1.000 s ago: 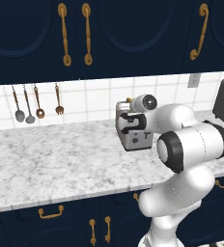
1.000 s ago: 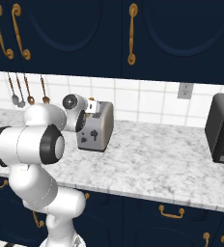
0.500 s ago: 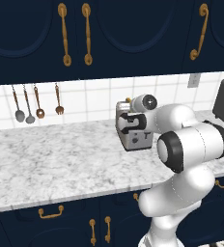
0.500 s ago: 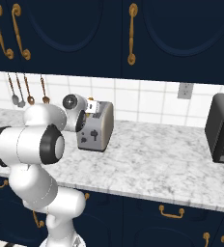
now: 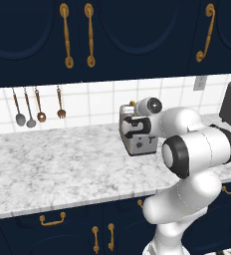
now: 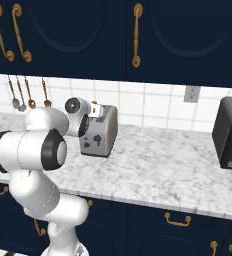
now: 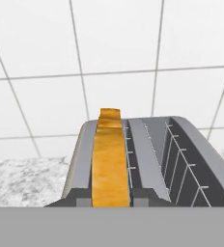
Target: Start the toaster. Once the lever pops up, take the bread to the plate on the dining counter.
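The silver toaster (image 5: 143,143) stands on the marbled worktop (image 5: 53,169) against the tiled wall, also seen as the toaster (image 6: 102,132) from the right. In the hand view the toaster (image 7: 181,144) is seen from over its near end, with the golden bread (image 7: 109,164) standing in its left slot and the right slot bare. My gripper (image 5: 133,128) sits over the near end of the toaster's top, and the gripper (image 6: 91,121) is largely hidden by my arm. Its fingertips are hidden, so open or shut is unclear. The plate and dining counter are out of view.
A larger dark grey appliance (image 6: 231,132) stands at the right end of the worktop. Several utensils (image 5: 38,107) hang on the tiled wall at the left. Navy upper cabinets with gold handles (image 5: 90,35) hang overhead. A wall outlet (image 6: 190,93) sits right of the toaster.
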